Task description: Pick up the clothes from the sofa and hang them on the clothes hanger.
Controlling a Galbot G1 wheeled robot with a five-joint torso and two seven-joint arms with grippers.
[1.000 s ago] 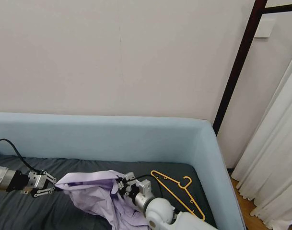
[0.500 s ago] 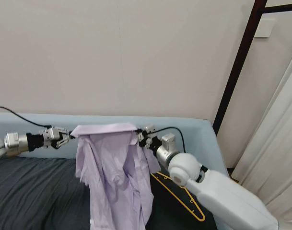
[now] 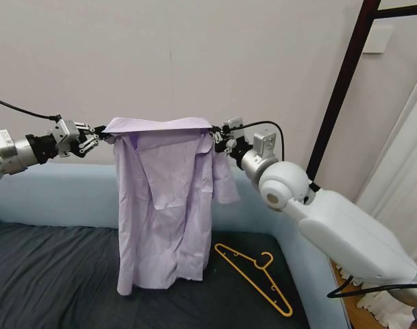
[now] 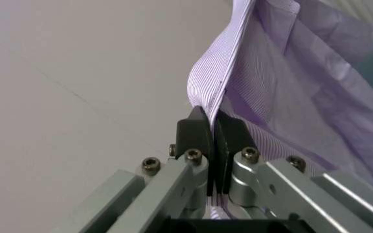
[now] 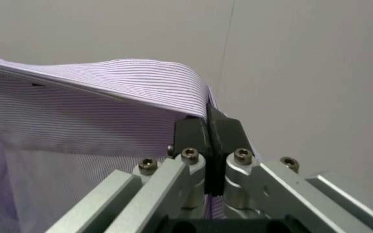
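1. Purple shirt (image 3: 160,205) is hanging in the air in front of the sofa (image 3: 51,199) backrest. Its top edge is stretched level between the 2 grippers and the body is draping straight down. The hem is ending close over the dark seat cushion (image 3: 44,288); I cannot tell if it is touching.
2. Handling, my read: it is looking like thin woven cloth, so light, limp and a bit slick. It is carrying no shape of its own, so it needs 2 spread holds on the shoulder or collar line. With only 1 hold it is likely collapsing into a bundle.
3. Left gripper (image 3: 98,137) is sitting at the shirt's left top corner. In the left wrist view the left gripper (image 4: 213,126) is clamping a fold of the cloth (image 4: 290,97) tight between its pads.
4. Right gripper (image 3: 218,137) is sitting at the opposite top corner, level with the left. In the right wrist view the right gripper (image 5: 207,121) is likewise pinching the striped edge (image 5: 95,107), jaws closed on it.
5. Yellow hanger (image 3: 253,274) is lying flat on the seat, below and to the right of the shirt. It is apart from the hem and neither gripper is touching it.
6. Dark upright pole (image 3: 338,103) is standing farther right, with a white curtain (image 3: 400,205) beside it.
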